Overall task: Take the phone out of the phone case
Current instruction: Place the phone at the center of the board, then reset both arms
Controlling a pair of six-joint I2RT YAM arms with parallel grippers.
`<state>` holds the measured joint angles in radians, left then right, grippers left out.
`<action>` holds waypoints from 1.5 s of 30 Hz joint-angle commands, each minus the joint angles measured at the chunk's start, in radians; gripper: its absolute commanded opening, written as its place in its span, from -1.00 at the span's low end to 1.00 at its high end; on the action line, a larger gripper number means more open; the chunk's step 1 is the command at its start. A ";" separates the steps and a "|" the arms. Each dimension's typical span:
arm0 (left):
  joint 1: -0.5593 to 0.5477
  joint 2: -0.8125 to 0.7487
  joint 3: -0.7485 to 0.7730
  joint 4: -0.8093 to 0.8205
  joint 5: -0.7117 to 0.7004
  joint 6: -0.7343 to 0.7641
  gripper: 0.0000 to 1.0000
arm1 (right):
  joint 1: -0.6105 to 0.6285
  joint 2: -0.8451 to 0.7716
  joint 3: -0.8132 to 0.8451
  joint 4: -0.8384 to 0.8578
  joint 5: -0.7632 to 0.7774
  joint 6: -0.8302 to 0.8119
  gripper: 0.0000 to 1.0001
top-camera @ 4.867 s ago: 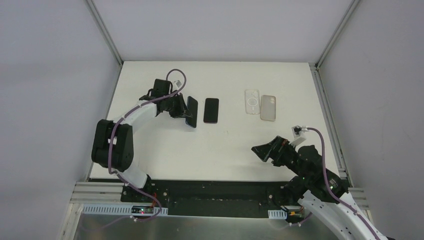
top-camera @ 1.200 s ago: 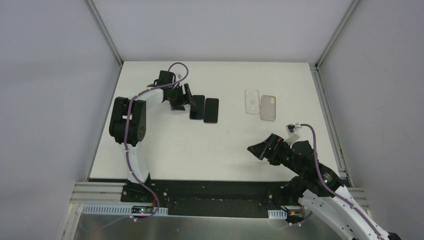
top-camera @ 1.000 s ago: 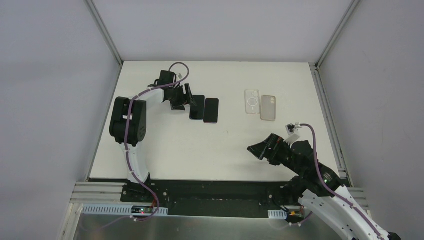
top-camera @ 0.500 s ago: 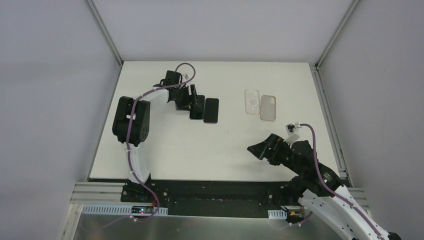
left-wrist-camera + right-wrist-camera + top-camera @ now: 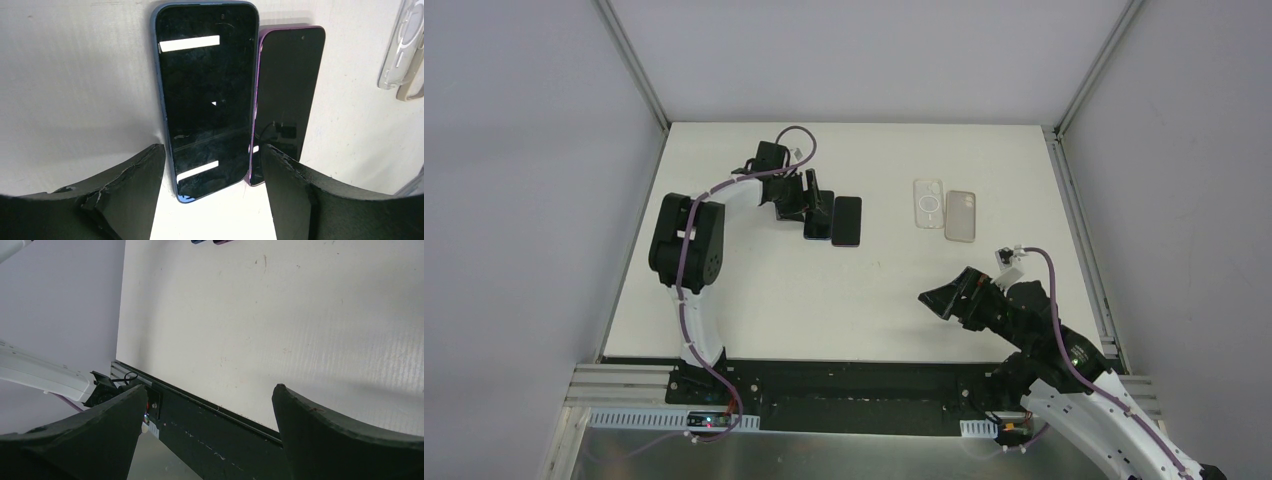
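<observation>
Overhead view, left to right. The left arm reaches to the far left-centre of the worktop (image 5: 764,290). The left end effector (image 5: 816,200) sits low over the near end of the blue-rimmed phone (image 5: 207,95). The phone lies flat, screen up, lengthwise away from the wrist camera.

Left wrist view: the fingers (image 5: 130,200) stand apart, one on each side of that phone's near end. The left one is close beside its blue edge. The right one overlaps the near corner of the purple phone (image 5: 287,95). A gap shows on the right side, so there is no clamp on the phone.

The purple phone also lies flat, screen up. It is just beside the blue-rimmed one, long edges together or nearly so. I cannot tell if they touch.

Further right, well apart from the phones, are two empty cases side by side: a clear case (image 5: 928,204) with a ring mark, then a beige-tinted case (image 5: 961,216). Both phones are outside them.

The right end effector (image 5: 936,300) hangs above bare worktop at near right, jaws spread wide with nothing between them. It is well away from the phones and the cases.
</observation>
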<state>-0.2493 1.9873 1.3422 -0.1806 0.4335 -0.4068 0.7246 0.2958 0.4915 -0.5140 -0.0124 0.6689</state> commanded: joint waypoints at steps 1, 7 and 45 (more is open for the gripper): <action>-0.008 -0.116 -0.028 -0.003 -0.067 0.022 0.44 | 0.003 -0.011 0.004 -0.002 0.041 -0.008 0.99; -0.011 -0.313 -0.132 -0.003 -0.187 -0.046 0.50 | 0.004 -0.065 0.019 -0.034 0.099 -0.028 0.99; -0.078 -1.086 -0.805 0.171 -1.098 0.314 0.96 | -0.483 0.577 -0.206 0.912 0.817 -0.448 0.99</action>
<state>-0.4095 0.9352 0.5903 -0.1375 -0.7513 -0.1123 0.3027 0.7712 0.3313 0.2272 0.7284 0.2634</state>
